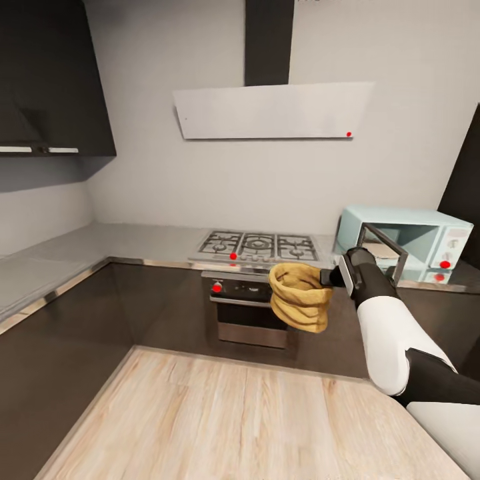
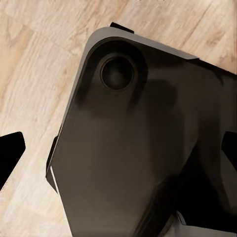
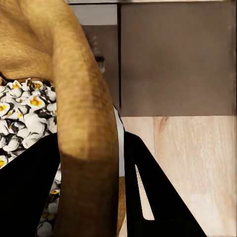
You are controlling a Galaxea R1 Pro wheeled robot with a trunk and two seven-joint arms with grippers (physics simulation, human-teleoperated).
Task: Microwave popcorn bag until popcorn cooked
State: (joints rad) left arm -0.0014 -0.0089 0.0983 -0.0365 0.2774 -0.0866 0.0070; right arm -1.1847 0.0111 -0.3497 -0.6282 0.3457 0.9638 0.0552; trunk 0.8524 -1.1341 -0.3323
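Golden-brown paper marks the bag [image 1: 300, 297], which I hold out in mid-air just right of centre in the head view, in front of the oven [image 1: 248, 309] and above the wood floor [image 1: 220, 420]. My right gripper [image 1: 331, 277] is clamped on the rolled rim: in the right wrist view a black finger [image 3: 29, 192] lies inside the mouth and the other outside, with the paper wall between them. I judge the rim grip was chosen so the sack hangs open end up and nothing spills. The bag leans a little, its ringed folds sagging below the rim. Inside, the popcorn [image 3: 24, 116] shows as puffed white pieces with yellow hearts, not beige kernels, but that look does not prove it cooked. The microwave [image 1: 407, 241] stands on the countertop [image 1: 133, 240] at the right edge of the head view, its door [image 1: 383, 252] swung open and the cavity showing nothing but a pale floor. The bag is therefore outside the microwave, to its left and lower. Heating is still to come, with the contents in the sack. The left wrist view looks down on a dark rounded body over the floor; a black tip shows at each edge, but whether that gripper is apart or together I cannot tell.
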